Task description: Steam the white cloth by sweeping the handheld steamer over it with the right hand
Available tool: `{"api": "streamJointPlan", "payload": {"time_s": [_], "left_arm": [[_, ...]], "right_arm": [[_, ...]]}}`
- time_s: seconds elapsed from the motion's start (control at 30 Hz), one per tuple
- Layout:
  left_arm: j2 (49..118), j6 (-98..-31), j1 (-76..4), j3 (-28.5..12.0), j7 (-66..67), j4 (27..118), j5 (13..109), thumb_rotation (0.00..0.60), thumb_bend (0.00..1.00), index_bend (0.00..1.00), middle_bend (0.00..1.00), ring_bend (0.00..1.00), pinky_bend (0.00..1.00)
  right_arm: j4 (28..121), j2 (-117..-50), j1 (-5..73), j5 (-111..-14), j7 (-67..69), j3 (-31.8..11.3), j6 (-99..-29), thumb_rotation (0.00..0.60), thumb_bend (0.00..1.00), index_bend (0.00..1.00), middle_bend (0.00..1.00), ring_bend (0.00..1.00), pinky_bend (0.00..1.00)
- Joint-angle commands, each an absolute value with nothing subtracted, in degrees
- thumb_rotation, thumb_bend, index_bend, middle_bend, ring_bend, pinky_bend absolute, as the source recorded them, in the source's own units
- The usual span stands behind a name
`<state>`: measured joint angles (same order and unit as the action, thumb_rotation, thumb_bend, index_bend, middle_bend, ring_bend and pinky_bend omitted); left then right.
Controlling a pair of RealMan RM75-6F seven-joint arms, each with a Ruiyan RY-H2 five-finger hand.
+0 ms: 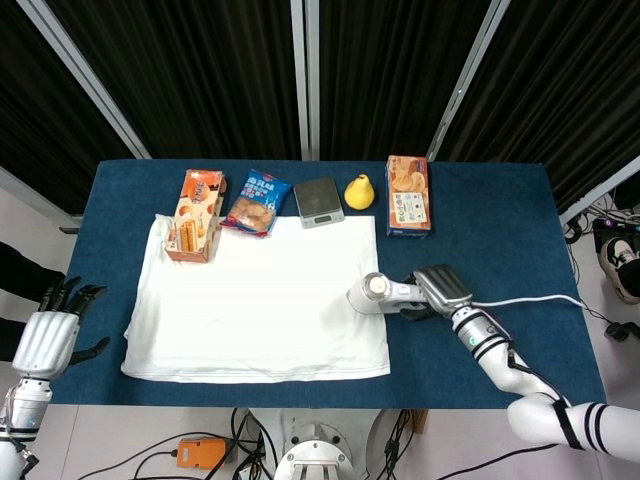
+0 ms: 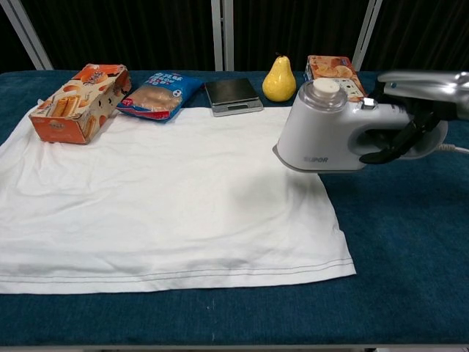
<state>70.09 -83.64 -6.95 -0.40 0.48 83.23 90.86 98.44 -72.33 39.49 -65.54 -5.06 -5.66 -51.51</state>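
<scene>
Chest view: right hand (image 2: 410,121) wrapped around the handle of the handheld steamer (image 2: 333,132), fingers curled through the grip, steamer raised clear of the white cloth (image 2: 161,191) and hanging over its right edge, faint shadow beneath. Head view: left hand (image 1: 48,335) off the counter (image 1: 500,220), well left of the cloth, fingers spread, grasping nothing.

Risks, as judgement only: power cord (image 1: 530,300) trailing right of the steamer, likely to tug or snag partway through a long sweep away from it. Cloth lying loose with rippled edges; a soleplate set down too hard could drag and bunch it instead of gliding. Biscuit box (image 2: 77,103) resting on the cloth's far left corner, so a sweep carried that far could knock it or pass steam over it. Grip only on the rear handle, heavy head forward; a tilt could dip the nose into the fabric.

Count: one steamer, one cloth, two hands, two biscuit boxes, the second (image 2: 333,77) beyond the steamer, one blue snack bag (image 2: 157,94), one small scale (image 2: 232,95), one pear (image 2: 278,79).
</scene>
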Motion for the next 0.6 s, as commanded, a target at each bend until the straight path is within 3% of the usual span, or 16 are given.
{"api": "streamJointPlan", "payload": {"time_s": [0.03,0.13,0.23,0.3,0.4,0.6], "left_arm": [[69.8,-81.3,-10.0,0.2,1.9,85.6,94.5,0.592,0.14,0.19,0.24,0.1,0.0],[70.3,-76.9,-13.7,0.8,3.4,87.8,97.6,0.516,0.17,0.19,0.23,0.1,0.0],[71.6,-71.7,-17.4,1.2,4.6,89.1,98.9,0.323,0.23,0.19,0.2,0.07,0.0],[72.4,-68.2,-19.3,1.5,5.3,89.6,98.9,0.157,0.27,0.18,0.16,0.04,0.0],[74.2,-63.2,-21.8,1.9,6.0,89.8,97.8,0.027,0.31,0.09,0.1,0.0,0.0],[77.3,-58.6,-23.8,2.6,7.3,88.9,95.3,0.0,0.33,0.06,0.08,0.0,0.0]], "right_arm": [[100.6,-69.0,39.5,-67.3,-4.0,-7.3,-51.8,0.6,0.53,1.0,0.92,0.91,0.65],[102.5,-66.6,40.1,-66.8,-4.3,-8.7,-51.8,0.6,0.53,1.0,0.92,0.92,0.65],[103.8,-65.1,40.6,-65.8,-4.9,-10.0,-51.9,0.6,0.53,1.0,0.92,0.92,0.67],[104.3,-64.6,40.8,-64.8,-5.1,-10.7,-51.9,0.6,0.53,1.0,0.92,0.92,0.68],[104.5,-64.3,41.3,-63.3,-5.5,-11.5,-51.8,0.6,0.53,1.0,0.93,0.93,0.68],[103.1,-66.2,42.7,-60.1,-8.2,-11.5,-51.0,0.6,0.53,1.0,0.93,0.94,0.7]]}}
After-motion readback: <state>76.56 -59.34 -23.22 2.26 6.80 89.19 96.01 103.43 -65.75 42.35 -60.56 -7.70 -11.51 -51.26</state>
